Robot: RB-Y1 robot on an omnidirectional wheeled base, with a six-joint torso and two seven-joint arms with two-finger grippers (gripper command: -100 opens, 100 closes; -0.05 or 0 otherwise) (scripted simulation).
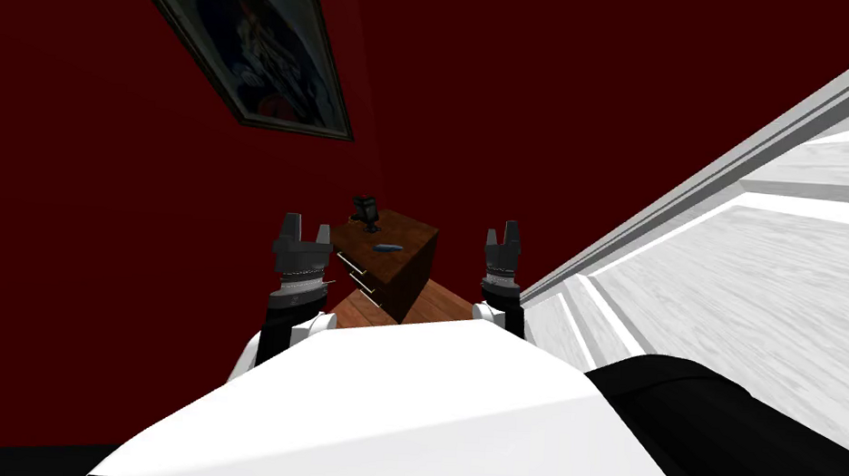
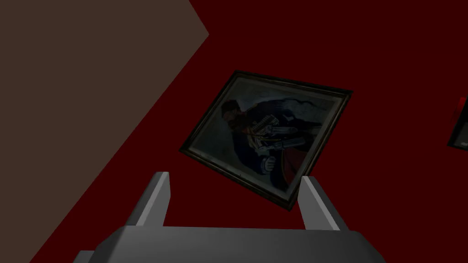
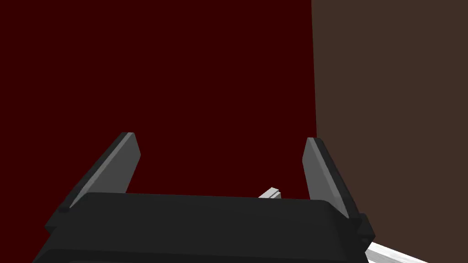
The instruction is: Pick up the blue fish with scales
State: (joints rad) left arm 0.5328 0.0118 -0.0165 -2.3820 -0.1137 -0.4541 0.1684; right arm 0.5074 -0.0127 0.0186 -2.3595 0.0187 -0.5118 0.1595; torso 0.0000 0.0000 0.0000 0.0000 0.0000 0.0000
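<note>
Standing back from the cabinet point(image 1: 411, 280), I hold both arms raised ahead of my chest, one to either side of it. The left gripper point(image 1: 305, 227) is open, its fingers point(image 2: 154, 201) wide apart with nothing between them. The right gripper point(image 1: 502, 235) is just as wide and empty.

The fish point(image 1: 386, 248) lies flat near the middle of the cabinet's top, a little toward the edge above the drawers point(image 1: 355, 271). It is well apart from a dark upright object point(image 1: 365, 211) at the back corner, and from both grippers. From here it is a slim blue sliver, and I cannot make out scales.

I judge it small, light and probably stiff, like a toy. Weight should be no trouble, but lying so low on a smooth top it may skid or pivot if one finger touches first. The best hold looks to be across the thick middle of its body, not the tapering ends. My fingers should come straight down on both long sides and close evenly. First I need to get closer.
</note>
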